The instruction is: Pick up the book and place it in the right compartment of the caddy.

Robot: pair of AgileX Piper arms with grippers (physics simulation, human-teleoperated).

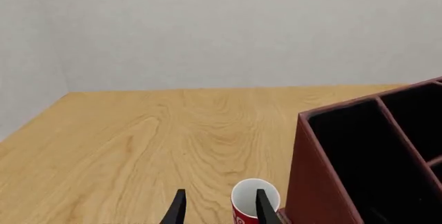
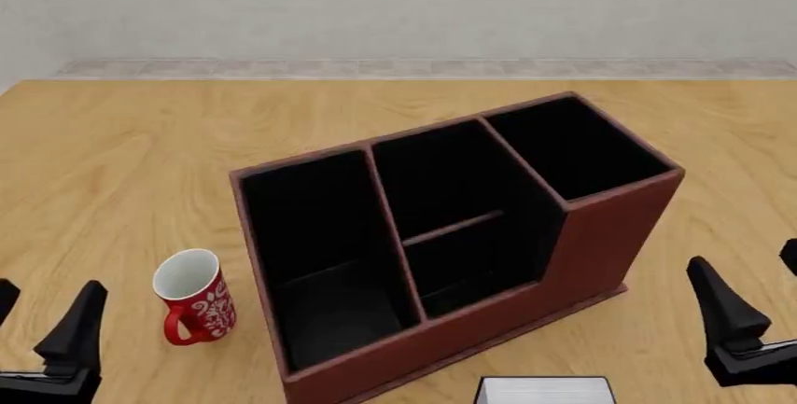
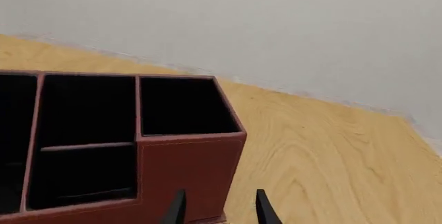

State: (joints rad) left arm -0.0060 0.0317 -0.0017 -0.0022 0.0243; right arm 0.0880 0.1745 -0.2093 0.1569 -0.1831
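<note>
Caddy (image 2: 585,236): angled on the desk (image 2: 112,143), tall right compartment (image 2: 573,147) at 1 o'clock.
Book (image 2: 544,391): white page edge at 6 o'clock, just beside the caddy's front.
Red mug (image 2: 196,296): at 8 o'clock, near the caddy.
Left tool (image 1: 217,208): fingers spread, holding nothing.
Right tool (image 3: 217,208): fingers spread, holding nothing.

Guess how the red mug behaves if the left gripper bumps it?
The mug stands upright with its opening up, so it would probably slide on the smooth table before tipping. Once tipped, its round body could roll. The left gripper is close beside it.
</note>
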